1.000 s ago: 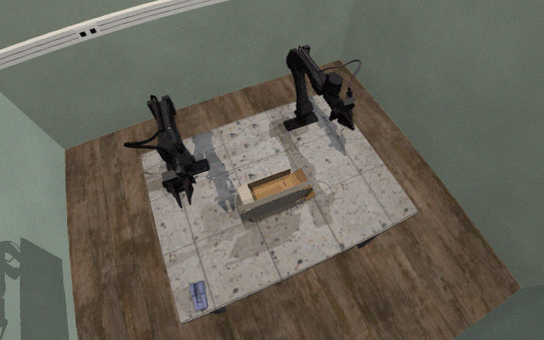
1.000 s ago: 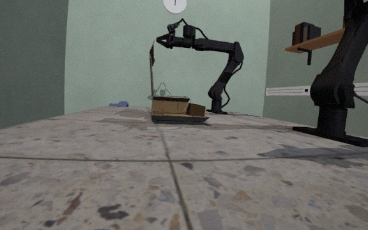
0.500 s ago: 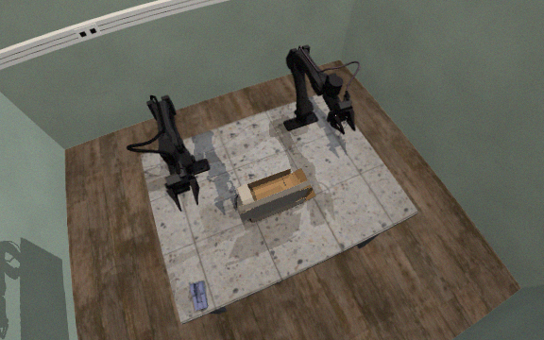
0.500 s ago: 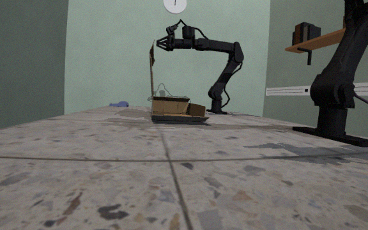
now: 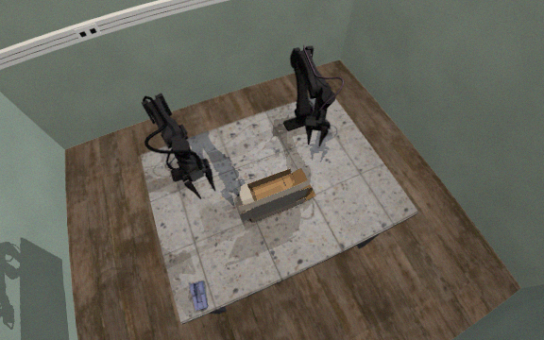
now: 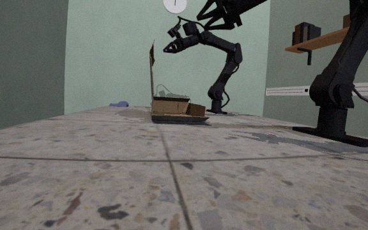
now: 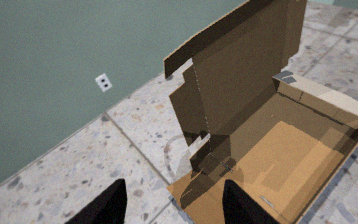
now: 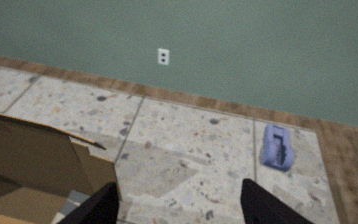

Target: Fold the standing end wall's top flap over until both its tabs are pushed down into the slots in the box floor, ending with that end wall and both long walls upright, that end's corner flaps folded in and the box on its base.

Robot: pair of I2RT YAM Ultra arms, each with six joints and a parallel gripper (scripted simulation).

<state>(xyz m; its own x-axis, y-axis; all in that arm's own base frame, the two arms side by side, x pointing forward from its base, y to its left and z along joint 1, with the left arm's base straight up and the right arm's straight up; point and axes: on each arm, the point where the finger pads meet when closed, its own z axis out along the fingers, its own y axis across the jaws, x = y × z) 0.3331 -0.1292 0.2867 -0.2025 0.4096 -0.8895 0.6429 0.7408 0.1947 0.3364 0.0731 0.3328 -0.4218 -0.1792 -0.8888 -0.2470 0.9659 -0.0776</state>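
Note:
The open cardboard box (image 5: pixel 268 190) (image 6: pixel 180 118) (image 7: pixel 280 155) rests on its base. Its standing end wall (image 6: pixel 169 108) (image 7: pixel 315 106) is upright. The pale top flap (image 5: pixel 246 194) (image 7: pixel 330 93) (image 8: pixel 73 204) is bent inward, roughly level; its tabs and their slots are hidden. The robot-side long wall (image 5: pixel 269 178) stands; the other carries the raised lid (image 6: pixel 151 75) (image 7: pixel 245 70). Corner flaps at the standing end are hard to make out. My left gripper (image 5: pixel 314 144) (image 7: pixel 174 189) is open above the table, off the opposite end. My right gripper (image 5: pixel 207 194) (image 8: pixel 179 190) is open beside the standing end.
The box's opposite end flap (image 7: pixel 180 197) lies outward, low on the tiled table (image 5: pixel 357 203). A blue object (image 5: pixel 198 296) (image 8: pixel 277 148) lies at the table's far corner. The upright lid stands as a tall panel on the side away from the arms.

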